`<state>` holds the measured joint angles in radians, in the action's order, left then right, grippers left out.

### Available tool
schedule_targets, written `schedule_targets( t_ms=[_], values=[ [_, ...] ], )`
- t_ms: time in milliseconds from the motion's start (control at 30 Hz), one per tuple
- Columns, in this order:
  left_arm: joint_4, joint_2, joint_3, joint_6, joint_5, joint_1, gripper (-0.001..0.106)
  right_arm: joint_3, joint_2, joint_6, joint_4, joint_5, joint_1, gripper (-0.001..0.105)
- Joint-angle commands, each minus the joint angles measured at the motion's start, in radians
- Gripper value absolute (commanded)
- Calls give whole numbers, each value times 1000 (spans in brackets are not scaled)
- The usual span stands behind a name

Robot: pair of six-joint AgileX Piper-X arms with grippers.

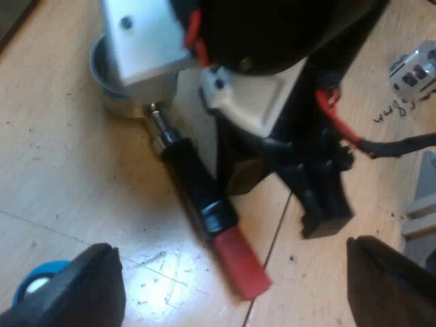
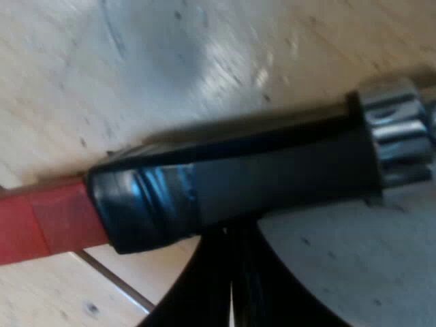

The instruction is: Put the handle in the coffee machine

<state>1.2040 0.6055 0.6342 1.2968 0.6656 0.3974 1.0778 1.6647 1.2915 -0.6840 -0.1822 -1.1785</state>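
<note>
Left claw (image 1: 228, 276), spread wide, hangs over the red end (image 1: 237, 257) of the holder (image 1: 178, 151), which lies flat on the counter (image 1: 61, 170), handle (image 2: 272, 177) pointing toward it; right claw (image 2: 230, 255) sits close against the handle, grip I cannot tell.

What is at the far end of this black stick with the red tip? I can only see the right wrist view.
Observer: A round metal basket. The stick is the handle of the holder, which lies flat on the wooden table.
Operator: Is the other gripper holding anything?
Observer: No. The left gripper is open and empty, pointed at the handle's red end.
Operator: Is anything else close by?
Observer: Yes, a blue tamper sits on the table beside the left gripper.
</note>
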Motion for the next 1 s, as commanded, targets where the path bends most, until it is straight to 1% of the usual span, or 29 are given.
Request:
schedule_targets(
  t_ms=[33,100,200,267,333,433,500,567,700,767,833,867,900,967,1000],
  values=[
    [12,-25,12,3,-2,7,71,15,7,-12,17,14,-1,0],
    [12,-34,12,3,-2,7,71,15,7,-19,41,37,-1,0],
    [12,-40,12,3,-2,7,71,15,7,-41,75,37,-1,0],
    [12,-41,12,3,-2,-1,71,15,7,-59,90,62,-1,0],
    [12,-41,12,3,-2,-8,71,15,7,-63,90,79,-1,0],
    [16,-41,14,3,-2,-56,71,15,0,-62,68,82,-1,0],
    [19,-41,16,3,-2,-73,71,17,-13,-62,55,80,-1,0],
    [18,-41,18,3,5,-85,71,17,-37,-62,44,80,-1,0],
    [18,-41,18,-1,54,-83,71,25,-115,-62,13,111,-1,0],
    [18,-41,18,-1,58,-83,71,25,-131,-62,8,125,-1,0],
    [18,-41,18,-3,58,-83,71,25,-187,-62,-14,165,-1,0],
    [18,-41,18,-8,58,-83,71,25,-205,-62,-24,182,-1,0],
    [16,-41,18,-39,58,-83,71,25,-241,-55,-51,192,4,0],
    [4,-41,18,-55,58,-83,71,25,-269,-55,-78,182,17,6],
    [-2,-41,18,-60,58,-83,71,25,-284,-55,-98,182,28,13]
  ],
)
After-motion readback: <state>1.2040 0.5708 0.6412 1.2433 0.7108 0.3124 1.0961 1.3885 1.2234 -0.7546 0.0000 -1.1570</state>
